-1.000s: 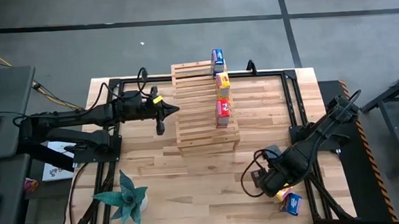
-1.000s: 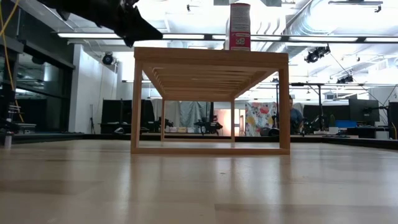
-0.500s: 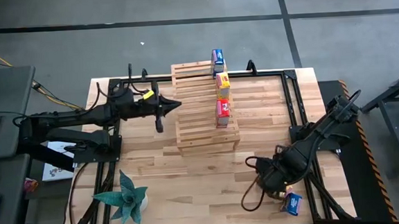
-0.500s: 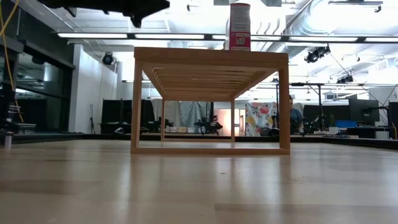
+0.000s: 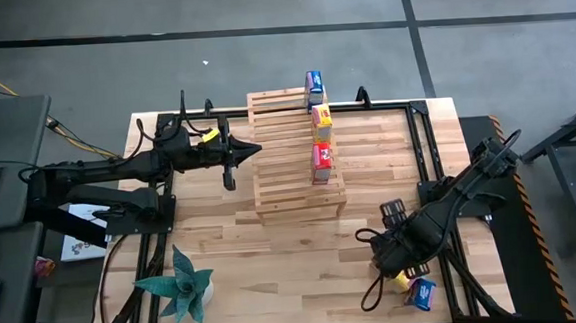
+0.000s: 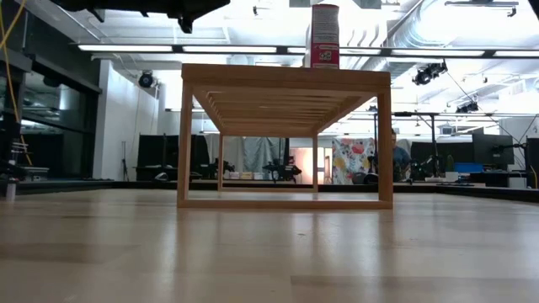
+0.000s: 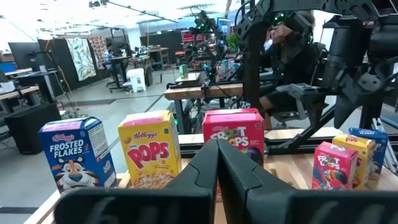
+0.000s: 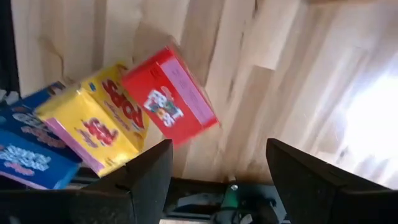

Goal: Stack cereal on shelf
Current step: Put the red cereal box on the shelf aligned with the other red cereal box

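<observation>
The shelf (image 5: pixel 296 159) is standing at the middle of the surface (image 5: pixel 274 263), toward its far edge. Three cereal boxes (image 5: pixel 318 120) are sitting in a row along its right side, one behind another. My left end effector (image 5: pixel 230 155) is hanging just left of the shelf. My right end effector (image 5: pixel 395 265) is hovering at the near right corner, beside three more boxes (image 8: pixel 106 121) lying touching there. A plant (image 5: pixel 180 285) is sitting near left.

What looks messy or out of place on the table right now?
Three cereal boxes lie jumbled at the table's near right corner: red box, yellow box, blue box, under the open right claw. The three on the rack stand upright.
</observation>
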Motion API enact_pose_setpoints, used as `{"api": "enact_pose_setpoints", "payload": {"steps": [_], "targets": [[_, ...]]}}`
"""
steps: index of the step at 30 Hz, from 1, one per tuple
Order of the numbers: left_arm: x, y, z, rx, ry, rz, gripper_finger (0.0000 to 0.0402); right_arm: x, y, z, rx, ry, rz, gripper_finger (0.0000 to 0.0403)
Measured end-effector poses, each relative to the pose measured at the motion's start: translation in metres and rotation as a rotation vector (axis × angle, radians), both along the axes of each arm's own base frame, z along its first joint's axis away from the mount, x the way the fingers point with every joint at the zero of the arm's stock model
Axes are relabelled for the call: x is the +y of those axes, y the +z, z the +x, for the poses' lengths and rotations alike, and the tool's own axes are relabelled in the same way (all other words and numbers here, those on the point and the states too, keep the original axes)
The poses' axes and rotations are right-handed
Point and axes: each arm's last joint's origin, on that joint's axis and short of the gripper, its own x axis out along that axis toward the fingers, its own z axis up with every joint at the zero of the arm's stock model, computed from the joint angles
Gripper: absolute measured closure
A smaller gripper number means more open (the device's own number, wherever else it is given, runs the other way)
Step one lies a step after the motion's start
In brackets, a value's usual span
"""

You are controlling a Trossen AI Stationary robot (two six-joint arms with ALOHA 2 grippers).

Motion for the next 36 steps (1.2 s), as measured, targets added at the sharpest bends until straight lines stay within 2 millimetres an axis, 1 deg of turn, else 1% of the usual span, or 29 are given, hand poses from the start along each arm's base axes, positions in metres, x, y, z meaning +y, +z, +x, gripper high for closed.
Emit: {"api": "enact_pose_setpoints", "payload": {"steps": [5,11,16,22,28,36], "targets": [[0.0,0.0,0.0,0.001,0.0,-0.005,0.0401,0.01,-0.013,0.013,-0.01,0.076,0.018,0.0151],[0.0,0.0,0.0,-0.004,-0.003,-0.047,0.0401,0.02,-0.031,0.02,0.08,0.152,0.019,0.0151],[0.0,-0.001,0.001,-0.001,-0.003,-0.048,0.0401,0.023,-0.036,0.02,0.135,0.161,0.042,0.0151],[0.0,-0.001,0.001,-0.002,-0.002,-0.047,0.0401,0.025,-0.036,0.018,0.119,0.261,0.01,0.0151],[0.0,-0.001,0.001,-0.001,-0.002,-0.046,0.0401,0.025,-0.05,0.016,0.15,0.271,0.025,0.0151],[0.0,-0.001,0.001,-0.002,-0.002,-0.046,0.0401,0.024,-0.068,0.015,0.145,0.315,0.032,0.0151]]}}
